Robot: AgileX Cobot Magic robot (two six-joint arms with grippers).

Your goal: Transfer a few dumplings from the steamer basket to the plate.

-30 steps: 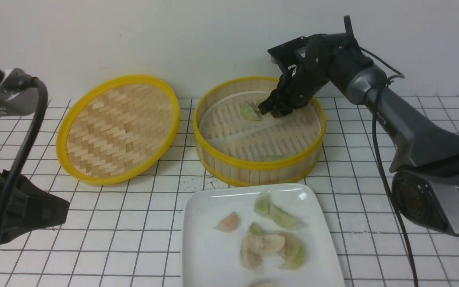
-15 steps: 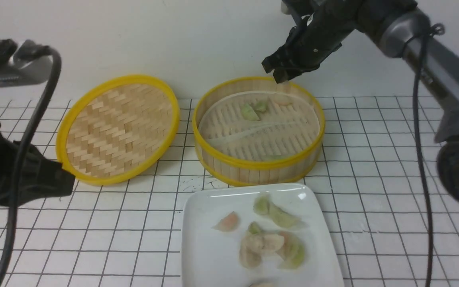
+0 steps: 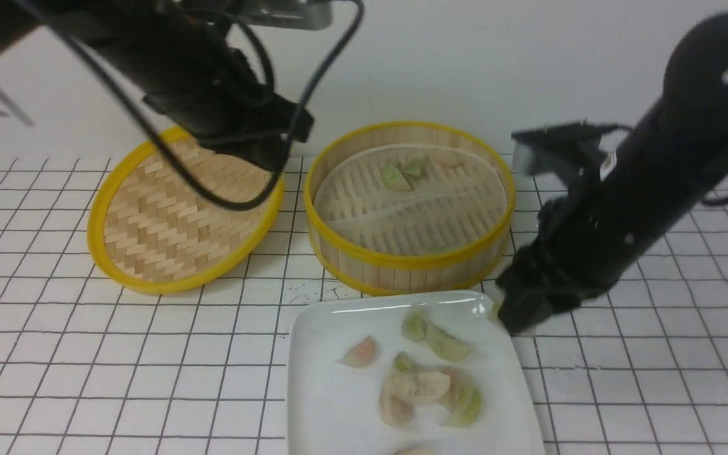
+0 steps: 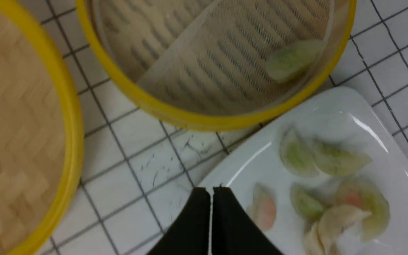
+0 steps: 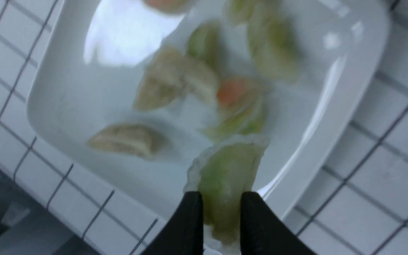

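The right arm [image 3: 623, 208] reaches down towards the far right corner of the white glossy square plate [image 3: 332, 404], which sits on the white tiled table [image 3: 54, 354] with dark grid lines. The right jaws are partly closed, pinching one pale green translucent crescent dumpling [image 5: 225, 173]. In the right wrist view it hangs over the plate's edge; it is held well clear of the plate.

Several more dumplings [image 3: 427, 385] lie on the plate: green, whitish and pinkish ones, some in a touching cluster, and one pinkish dumpling apart from it on the left.

Just behind the plate stands the round bamboo steamer basket [image 3: 409, 260] with yellow rims and a white liner. Three dumplings [image 3: 395, 177] lie close together at its far side, and a green one [image 4: 292, 60] lies against its near wall.

The left arm [image 3: 212, 95] hangs above the shallow woven yellow-rimmed lid [image 3: 174, 215] that lies left of the basket. The left jaws are pressed together with nothing between them.
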